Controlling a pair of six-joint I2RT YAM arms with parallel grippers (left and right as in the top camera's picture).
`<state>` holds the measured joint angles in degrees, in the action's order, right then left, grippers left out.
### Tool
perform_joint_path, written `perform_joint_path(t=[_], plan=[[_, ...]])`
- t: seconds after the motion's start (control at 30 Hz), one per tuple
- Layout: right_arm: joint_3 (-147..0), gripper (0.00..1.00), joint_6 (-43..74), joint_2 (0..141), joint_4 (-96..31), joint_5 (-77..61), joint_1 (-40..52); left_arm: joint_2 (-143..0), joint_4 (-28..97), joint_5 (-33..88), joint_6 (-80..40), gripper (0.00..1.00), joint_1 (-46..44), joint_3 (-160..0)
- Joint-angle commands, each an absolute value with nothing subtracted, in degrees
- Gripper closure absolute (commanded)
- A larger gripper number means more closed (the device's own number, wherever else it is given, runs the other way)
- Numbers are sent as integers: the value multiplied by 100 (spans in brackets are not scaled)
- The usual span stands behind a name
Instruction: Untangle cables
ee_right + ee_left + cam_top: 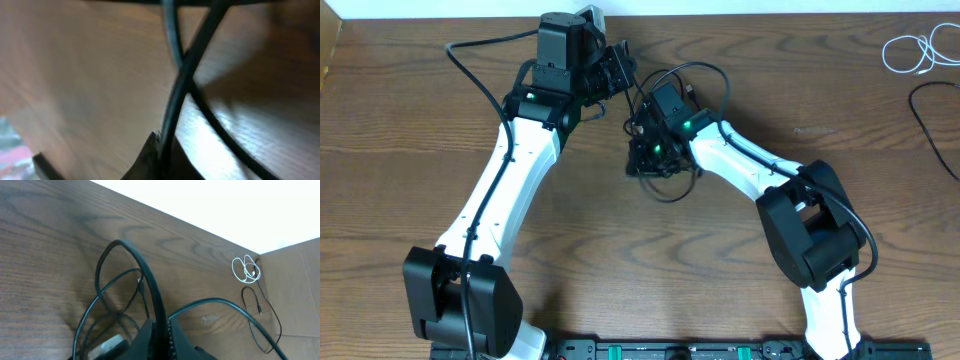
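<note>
**A:** Overhead?
**B:** Black cable tangle (666, 178) lies at the right end effector (642, 160), with the left end effector (620, 66) near. White cable (910, 50) lies well apart at the bench (420, 110) corner.
**A:** Left wrist?
**B:** A black cable runs between the fingers (177, 337). Cannot tell if it is gripped.
**A:** Right wrist?
**B:** Blurred crossed cables. Grip cannot be told.

The brown wooden table (410, 120) carries a coiled white cable (912, 52) and a black cable (926, 125) beside it.

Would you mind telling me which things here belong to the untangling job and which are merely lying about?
Job: tangled black cables.
Lying about: white cable; loose black cable, far right; arms' own thick wires; cardboard panel.
</note>
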<state>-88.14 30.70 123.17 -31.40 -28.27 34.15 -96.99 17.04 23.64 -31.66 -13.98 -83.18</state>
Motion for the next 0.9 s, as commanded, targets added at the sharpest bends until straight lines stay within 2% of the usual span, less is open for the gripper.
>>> perform_joint_path(t=[0.0,0.17,0.37,0.6,0.77,0.87], plan=[[-8892,99,2849,12173,-3096,-2738,3315,-9625,1861,2259,-2902,93,-1378,-8381],[-8895,99,2156,11347,-3203,-2871,3129,-9649,2620,1304,-2558,93,-1376,-8322],[-8895,99,1920,10007,-3562,-3061,2499,-9688,2945,888,-2141,93,-1326,-8193],[-8895,99,1872,8847,-3774,-4005,958,-9699,3087,786,-2010,93,-1063,-8191],[-8895,99,1879,8558,-3828,-4615,-263,-9699,3087,788,-2010,93,-858,-8191],[-8892,99,1756,8604,-4093,-4630,-655,-9699,3052,825,-2008,93,-810,-8191]])
